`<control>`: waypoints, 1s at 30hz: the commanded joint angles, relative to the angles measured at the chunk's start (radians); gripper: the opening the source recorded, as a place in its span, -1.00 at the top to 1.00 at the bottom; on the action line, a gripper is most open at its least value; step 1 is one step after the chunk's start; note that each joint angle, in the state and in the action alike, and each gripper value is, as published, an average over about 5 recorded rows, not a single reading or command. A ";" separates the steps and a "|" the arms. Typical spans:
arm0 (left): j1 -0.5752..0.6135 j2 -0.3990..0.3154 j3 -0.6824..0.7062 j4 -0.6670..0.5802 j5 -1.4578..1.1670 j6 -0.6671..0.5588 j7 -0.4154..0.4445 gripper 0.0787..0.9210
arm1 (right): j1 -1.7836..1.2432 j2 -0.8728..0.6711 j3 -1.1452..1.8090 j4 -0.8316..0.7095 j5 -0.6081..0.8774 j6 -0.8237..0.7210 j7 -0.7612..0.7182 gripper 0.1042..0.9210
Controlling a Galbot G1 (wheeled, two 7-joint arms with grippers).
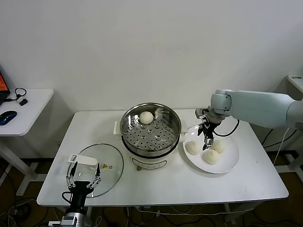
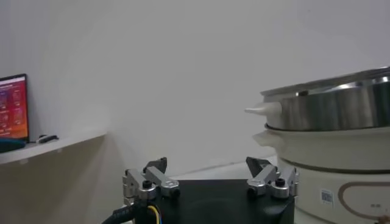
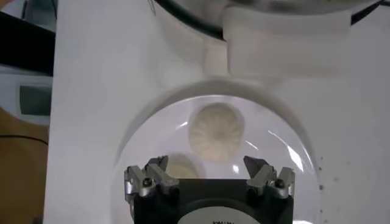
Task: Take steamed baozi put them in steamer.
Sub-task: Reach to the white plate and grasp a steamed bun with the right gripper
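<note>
Head view: your right gripper [image 1: 208, 140] hung spread above three steamed baozi [image 1: 211, 156] on the plate [image 1: 227, 163].
Steamer [image 1: 150, 128]: held one bun [image 1: 146, 117].
Left gripper [image 1: 83, 178]: spread, parked over the glass lid [image 1: 111, 166].

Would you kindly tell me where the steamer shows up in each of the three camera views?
Head view: the steamer stands mid-table, between the glass lid and the plate.
Left wrist view: its steel wall fills the right edge, beyond the open left gripper.
Right wrist view: only its rim shows along the top edge, beyond the open right gripper.
Shared landmark: its white side handle.
</note>
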 commanded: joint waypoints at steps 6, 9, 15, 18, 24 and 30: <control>0.001 -0.048 -0.001 0.001 0.003 -0.002 0.000 -0.77 | -0.164 0.018 0.140 -0.095 -0.065 -0.031 0.046 -0.76; 0.002 -0.047 -0.001 0.000 0.004 -0.003 0.000 -0.77 | -0.178 0.029 0.150 -0.110 -0.070 -0.031 0.054 -0.76; 0.005 -0.044 -0.004 -0.004 0.004 -0.004 0.001 -0.77 | -0.194 0.055 0.157 -0.133 -0.074 -0.032 0.058 -0.76; 0.006 -0.043 -0.006 -0.004 0.004 -0.006 0.000 -0.77 | -0.195 0.064 0.156 -0.140 -0.078 -0.033 0.057 -0.76; 0.006 -0.042 -0.008 -0.006 0.003 -0.008 -0.001 -0.77 | -0.194 0.072 0.156 -0.149 -0.078 -0.035 0.057 -0.76; 0.006 -0.042 -0.010 -0.007 0.003 -0.010 -0.001 -0.77 | -0.196 0.070 0.155 -0.144 -0.079 -0.038 0.057 -0.57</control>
